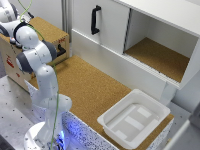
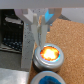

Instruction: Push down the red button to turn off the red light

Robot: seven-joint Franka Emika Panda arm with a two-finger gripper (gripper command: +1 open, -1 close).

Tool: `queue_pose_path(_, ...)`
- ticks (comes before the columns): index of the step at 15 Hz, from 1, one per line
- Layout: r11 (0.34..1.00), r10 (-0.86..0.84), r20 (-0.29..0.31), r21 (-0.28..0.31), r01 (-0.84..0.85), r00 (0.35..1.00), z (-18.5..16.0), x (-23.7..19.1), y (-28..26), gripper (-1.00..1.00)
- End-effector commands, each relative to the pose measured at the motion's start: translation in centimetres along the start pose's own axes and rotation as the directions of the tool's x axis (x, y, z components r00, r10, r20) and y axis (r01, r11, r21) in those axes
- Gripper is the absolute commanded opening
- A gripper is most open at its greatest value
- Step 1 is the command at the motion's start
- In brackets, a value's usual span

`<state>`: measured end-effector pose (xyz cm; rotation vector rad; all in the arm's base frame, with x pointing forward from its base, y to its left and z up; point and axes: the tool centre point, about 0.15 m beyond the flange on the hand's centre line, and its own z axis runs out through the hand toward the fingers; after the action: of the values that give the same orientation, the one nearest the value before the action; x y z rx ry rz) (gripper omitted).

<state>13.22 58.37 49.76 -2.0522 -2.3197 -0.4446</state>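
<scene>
While red button [image 2: 48,54] glows, cork counter [image 1: 95,90], white cabinet [image 1: 145,30]

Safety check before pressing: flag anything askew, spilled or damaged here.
Nothing stands out. The red button glows lit on the cork surface, the white bin sits upright and empty, and the cabinet door stands open.

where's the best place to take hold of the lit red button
Probably no pinch: the red button is low and round, sunk in its metal ring, leaving no sides to grip. Come from straight above, jaws closed, onto the glowing centre.
</scene>
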Motion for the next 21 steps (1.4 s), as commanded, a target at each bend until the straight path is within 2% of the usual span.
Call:
queue_pose_path(1, 1.0, -0.006, 0.182, 0.009, 0.005, 0.983, 1.2, 4.3, 1.3, -1.0)
queue_pose_path(3, 1.0, -0.006, 0.195, 0.011, 0.003, 0.981, 2.2, 4.4, 1.5, -1.0)
queue_pose_path(4, 1.0, -0.006, 0.203, -0.007, 0.008, 0.979, 2.7, 4.3, 1.6, -1.0)
queue_pose_path(8, 1.0, -0.017, 0.236, 0.003, 0.017, 0.972, 3.7, 3.2, 1.2, -1.0)
queue_pose_path(11, 1.0, 0.019, 0.257, 0.001, -0.02, 0.966, 5.9, 2.6, 2.2, -1.0)
queue_pose_path(14, 1.0, 0.011, 0.241, 0.017, -0.016, 0.97, 5.1, 2.6, 1.6, -1.0)
queue_pose_path(19, 0.998, 0.028, 0.166, 0.042, -0.036, 0.986, 0.3, 3.8, 2.5, -1.0)
queue_pose_path(21, 0.999, 0.029, 0.178, 0.035, -0.036, 0.984, 1.0, 4.0, 2.7, -1.0)
